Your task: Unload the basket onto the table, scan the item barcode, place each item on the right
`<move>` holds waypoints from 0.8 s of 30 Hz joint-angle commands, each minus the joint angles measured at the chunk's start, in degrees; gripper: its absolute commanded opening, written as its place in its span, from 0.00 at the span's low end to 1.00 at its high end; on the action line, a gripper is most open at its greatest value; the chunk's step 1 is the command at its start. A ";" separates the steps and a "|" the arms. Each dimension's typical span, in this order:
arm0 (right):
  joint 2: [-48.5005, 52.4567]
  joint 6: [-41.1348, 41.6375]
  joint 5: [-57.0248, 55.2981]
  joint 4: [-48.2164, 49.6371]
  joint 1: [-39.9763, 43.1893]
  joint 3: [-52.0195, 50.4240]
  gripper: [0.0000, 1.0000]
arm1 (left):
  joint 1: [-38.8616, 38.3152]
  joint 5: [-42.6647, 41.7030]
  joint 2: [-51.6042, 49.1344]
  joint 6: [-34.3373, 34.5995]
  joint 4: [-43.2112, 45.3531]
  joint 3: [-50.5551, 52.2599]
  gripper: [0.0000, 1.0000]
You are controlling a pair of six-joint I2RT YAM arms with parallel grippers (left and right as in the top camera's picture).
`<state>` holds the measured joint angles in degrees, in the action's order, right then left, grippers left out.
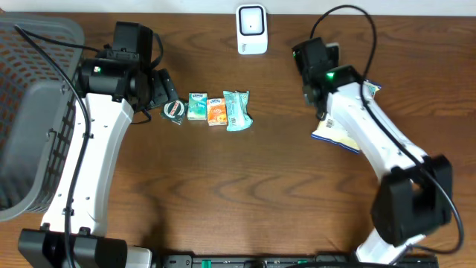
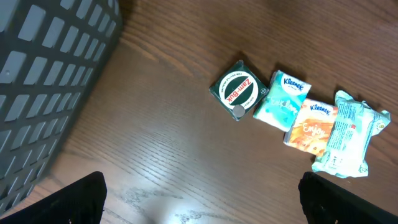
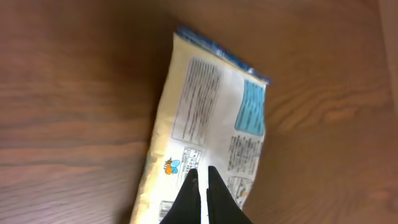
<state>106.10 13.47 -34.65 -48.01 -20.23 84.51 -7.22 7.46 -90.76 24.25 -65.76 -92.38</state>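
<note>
Four small items lie in a row mid-table: a dark green Zam-Buk box (image 1: 175, 110) (image 2: 238, 90), a teal Kleenex pack (image 1: 197, 106) (image 2: 282, 99), an orange Kleenex pack (image 1: 216, 110) (image 2: 311, 126) and a pale green wipes pack (image 1: 237, 110) (image 2: 347, 134). My left gripper (image 1: 165, 89) (image 2: 202, 199) hangs wide open just left of the row, with only bare wood between its fingers. A white and blue snack bag (image 1: 336, 132) (image 3: 208, 118) lies flat at the right, printed back up, with a barcode (image 3: 166, 208) near its lower end. My right gripper (image 1: 321, 112) (image 3: 202, 171) is shut, its tips over the bag.
A white scanner (image 1: 251, 30) stands at the back edge in the middle. A grey slatted basket (image 1: 30, 112) (image 2: 50, 74) fills the left side, close to my left arm. Dark wood tabletop (image 1: 245, 186) stretches between the two arms.
</note>
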 commanded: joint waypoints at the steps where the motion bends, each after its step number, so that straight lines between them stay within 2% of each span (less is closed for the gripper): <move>1: 0.50 4.35 -0.04 -0.09 0.68 -0.55 0.19 | 0.09 0.52 -0.20 0.72 -0.20 -0.50 0.98; 3: -0.42 4.31 3.74 0.48 2.34 -0.02 0.52 | 0.09 0.52 -0.20 0.72 -0.20 -0.50 0.98; 4: -0.94 4.31 6.19 0.68 3.78 0.31 0.74 | 0.09 0.52 -0.20 0.72 -0.20 -0.50 0.98; 5: -1.27 4.28 7.69 0.70 4.63 0.46 0.77 | 0.09 0.52 -0.20 0.72 -0.20 -0.50 0.98; 6: -1.81 4.24 10.99 0.70 6.67 0.66 0.88 | 0.09 0.52 -0.20 0.72 -0.20 -0.50 0.98; 10: -2.60 0.50 30.10 0.70 16.72 0.66 0.99 | 0.09 0.52 -0.20 0.72 -0.20 -0.50 0.98; 15: -0.57 -9.27 55.04 0.15 29.16 0.44 0.99 | 0.09 0.52 -0.20 0.72 -0.20 -0.50 0.98; 19: 2.38 -11.45 63.30 -1.03 36.17 0.39 0.99 | 0.09 0.52 -0.20 0.72 -0.20 -0.50 0.98; 24: 7.82 -14.82 70.40 -0.83 38.49 0.17 0.99 | 0.09 0.52 -0.20 0.72 -0.20 -0.50 0.98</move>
<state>109.78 3.66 25.04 -48.64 18.17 84.25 -7.22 7.46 -90.76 24.25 -65.76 -92.38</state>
